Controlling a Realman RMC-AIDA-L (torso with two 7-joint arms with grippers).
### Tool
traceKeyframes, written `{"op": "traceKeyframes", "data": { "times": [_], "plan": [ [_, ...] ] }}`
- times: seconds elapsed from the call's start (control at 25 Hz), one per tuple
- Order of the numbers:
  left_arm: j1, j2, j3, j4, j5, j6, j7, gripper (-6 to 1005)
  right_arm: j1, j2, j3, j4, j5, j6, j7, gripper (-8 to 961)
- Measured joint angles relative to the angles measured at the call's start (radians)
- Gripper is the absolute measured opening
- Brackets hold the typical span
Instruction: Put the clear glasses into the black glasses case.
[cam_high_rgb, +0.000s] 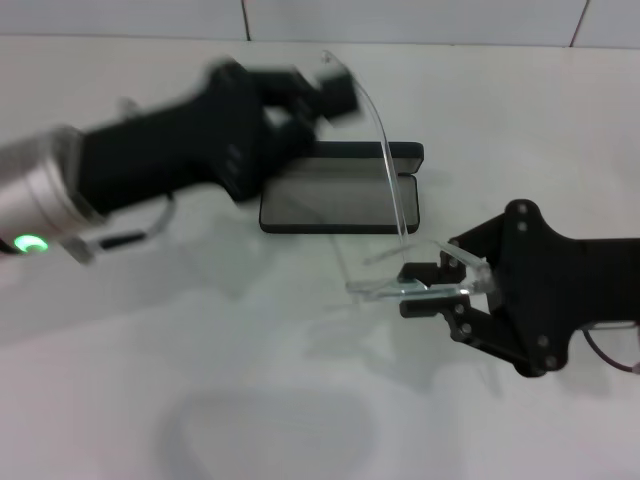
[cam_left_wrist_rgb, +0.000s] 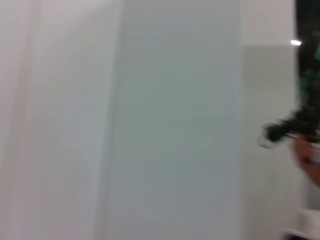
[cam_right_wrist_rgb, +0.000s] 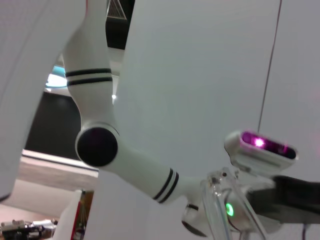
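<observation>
Head view: right end effector (cam_high_rgb: 432, 290) grips clear glasses (cam_high_rgb: 395, 215).

Case approach partly blocked

The open black glasses case (cam_high_rgb: 340, 195) is overhung by the left gripper (cam_high_rgb: 325, 95) and crossed by the clear glasses (cam_high_rgb: 395, 215); bare table (cam_high_rgb: 250, 400) is left in front.

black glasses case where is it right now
In the head view the black glasses case lies open at table centre, behind the left gripper and beyond the right gripper pinching the clear glasses.
</observation>
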Motion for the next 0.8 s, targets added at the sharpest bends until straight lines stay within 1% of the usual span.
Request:
{"op": "traceKeyframes", "data": {
  "times": [0.12,0.2,0.28,0.32,0.44,0.6,0.8],
  "plan": [
    [-0.002,-0.003,-0.104,-0.032,0.0,-0.028,0.008,58,-0.006,-0.001,0.002,-0.002,0.027,-0.032,0.0,108],
    [-0.021,0.0,-0.142,-0.078,0.003,-0.063,0.001,58,-0.009,-0.005,0.009,-0.003,0.066,-0.076,-0.001,108],
    [-0.027,0.001,-0.142,-0.086,0.011,-0.068,-0.001,58,-0.008,-0.007,0.023,-0.003,0.099,-0.142,0.0,108],
    [-0.034,0.001,-0.141,-0.09,0.021,-0.069,-0.001,58,-0.002,-0.007,0.038,-0.003,0.111,-0.191,0.004,108],
    [-0.061,-0.006,-0.117,-0.101,0.061,-0.07,0.005,58,0.01,-0.005,0.049,-0.004,0.132,-0.252,0.017,108],
    [-0.09,-0.007,-0.062,-0.123,0.061,-0.07,0.007,58,0.022,-0.001,0.036,0.006,0.138,-0.26,0.028,108],
    [-0.111,-0.01,-0.002,-0.133,0.044,-0.068,0.008,58,0.045,0.003,-0.035,0.014,0.14,-0.227,0.032,108]
  ]
}}
